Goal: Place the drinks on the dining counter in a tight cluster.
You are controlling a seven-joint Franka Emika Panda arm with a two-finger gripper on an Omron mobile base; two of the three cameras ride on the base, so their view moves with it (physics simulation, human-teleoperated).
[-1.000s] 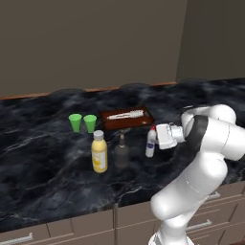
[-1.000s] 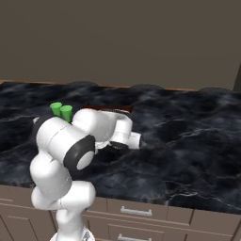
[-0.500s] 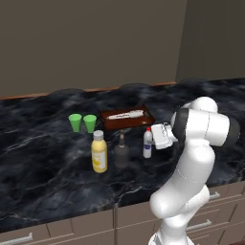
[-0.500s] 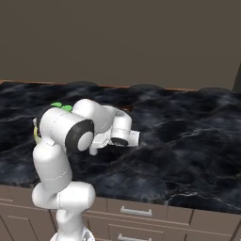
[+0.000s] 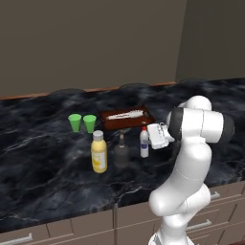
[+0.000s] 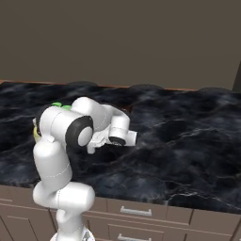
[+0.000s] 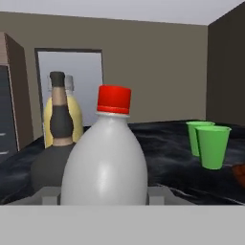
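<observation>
Three bottles near bench's front edge: white red-capped bottle (image 5: 144, 142) carried in beside dark bottle (image 5: 121, 150) and yellow bottle (image 5: 99, 151). Gripper (image 5: 154, 137) alongside; white bottle held. Cluster nearly formed.

Three bottles (image 5: 121, 151) abreast on counter (image 5: 43, 153)

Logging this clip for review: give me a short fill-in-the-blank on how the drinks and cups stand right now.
1. The white bottle has a ____ cap.
2. In the left base view, the dark bottle stands between the white bottle and the ____ bottle.
3. The two cups are ____ in colour.

Missing words: red; yellow; green
</observation>
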